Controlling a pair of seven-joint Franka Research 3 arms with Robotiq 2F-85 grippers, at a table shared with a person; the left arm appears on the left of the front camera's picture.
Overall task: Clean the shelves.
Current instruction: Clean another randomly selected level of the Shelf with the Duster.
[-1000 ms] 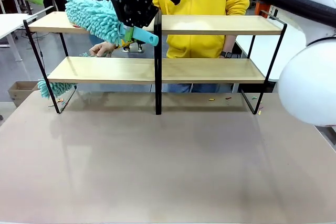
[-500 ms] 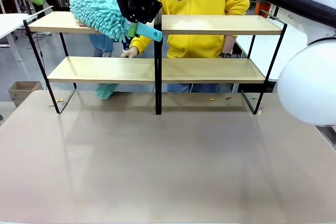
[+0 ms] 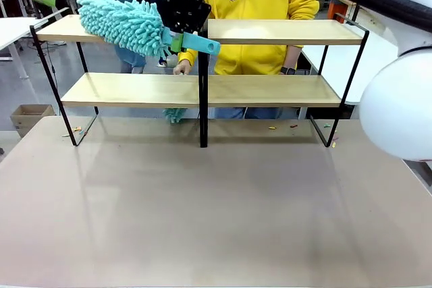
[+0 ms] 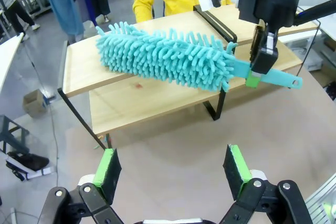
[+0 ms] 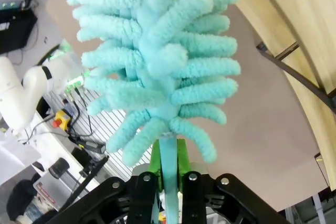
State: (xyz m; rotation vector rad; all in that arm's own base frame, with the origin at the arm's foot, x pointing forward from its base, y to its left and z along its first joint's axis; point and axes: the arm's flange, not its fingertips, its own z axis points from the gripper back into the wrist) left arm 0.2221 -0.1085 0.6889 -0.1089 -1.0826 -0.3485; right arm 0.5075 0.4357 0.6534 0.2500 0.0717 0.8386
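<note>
The shelves are a two-tier rack of light wooden boards in a black frame, standing at the table's far side. My right gripper is shut on the handle of a turquoise fluffy duster, whose head lies along the left half of the top board. The right wrist view looks up the duster from the shut gripper. My left gripper hangs open over the table, facing the shelves and the duster.
A person in a yellow hoodie stands behind the rack. Their hand holds a second turquoise duster under the lower board near the centre divider. Small crumbs lie on the brown table below the rack.
The duster in my right gripper swung from tilted to nearly level along the top left board. The person's hand and second duster slid from the rack's left end toward the centre divider.
</note>
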